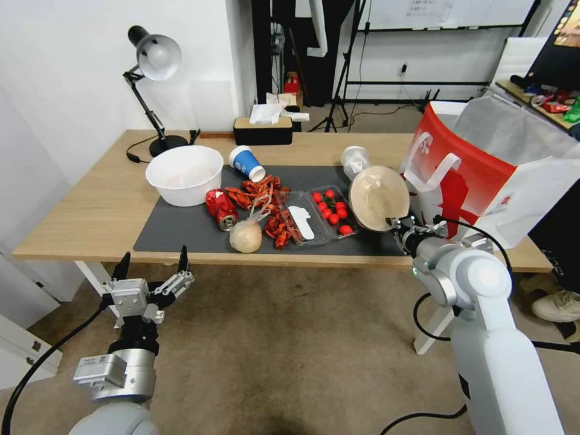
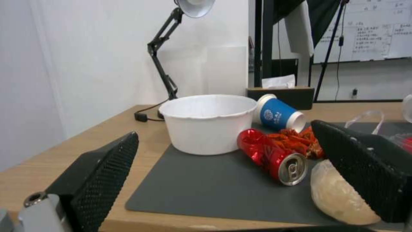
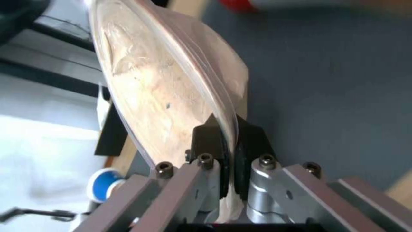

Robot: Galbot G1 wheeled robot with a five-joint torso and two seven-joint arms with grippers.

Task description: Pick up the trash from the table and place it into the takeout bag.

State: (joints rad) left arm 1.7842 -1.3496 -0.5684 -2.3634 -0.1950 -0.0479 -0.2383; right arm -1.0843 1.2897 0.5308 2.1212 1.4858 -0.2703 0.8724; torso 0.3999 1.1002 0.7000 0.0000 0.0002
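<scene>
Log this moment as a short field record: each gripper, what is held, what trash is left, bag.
right gripper: shut on the rim of the tan bowl, lifted and tilted beside the takeout bag
left gripper: open, above table height, in front of the front edge
trash on mat: blue cup, red can, clear bag, clear cup

The bench (image 1: 90,211) is light wood under a dark grey mat (image 1: 181,232). The paper cup (image 1: 246,163) is blue with a white rim, the dented can (image 1: 221,209) red. The bowl (image 1: 377,198) is tan; the takeout bag (image 1: 483,163) red and white, with white handles.
</scene>
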